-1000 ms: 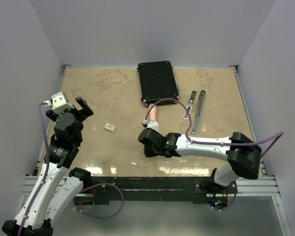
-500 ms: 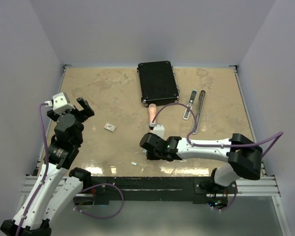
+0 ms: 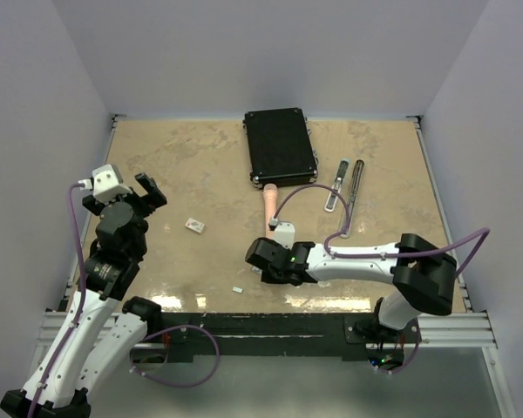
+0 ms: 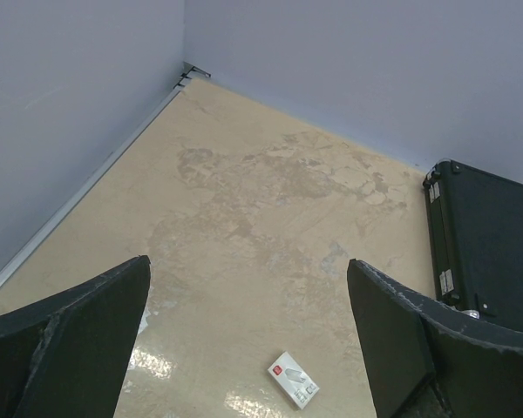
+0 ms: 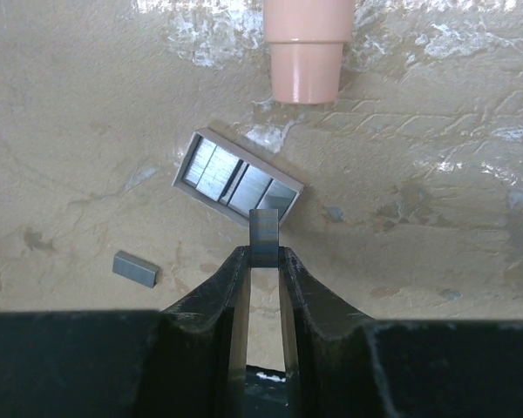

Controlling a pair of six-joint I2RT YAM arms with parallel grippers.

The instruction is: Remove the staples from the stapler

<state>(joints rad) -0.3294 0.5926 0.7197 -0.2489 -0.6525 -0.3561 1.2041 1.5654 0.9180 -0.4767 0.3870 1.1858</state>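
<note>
Narrowed to a slim gap, the right gripper (image 5: 263, 258) pinched a short staple strip (image 5: 263, 233) upright between its fingertips, low over the table (image 3: 200, 174). Such a tight, tip-only hold seemed forced by how thin the strip was. The strip's far end met the near edge of a small grey tray (image 5: 185, 170), where other silvery staples (image 5: 235, 185) lay side by side. Whether the strip rested on that edge or only hung over it could not be told. Judging by this, the tray served as the collecting spot and the held strip belonged with the rest. A loose staple block (image 5: 135, 268) lay on the bare table to the left of the fingers and well apart from the tray, probably one more piece to gather. Just beyond the tray stood the end of a pink handle (image 5: 303, 48), pointing towards it. Farther right lay a long dark metal bar (image 3: 354, 196) beside a shorter silvery bar (image 3: 336, 186), likely the stapler taken apart and set aside, with a closed black case (image 3: 281, 146) at the far edge. Over on the left, the left gripper (image 4: 248, 266) hung high with its jaws spread fully and nothing in them, clear of the work, above a small white card (image 4: 293, 380).
</note>
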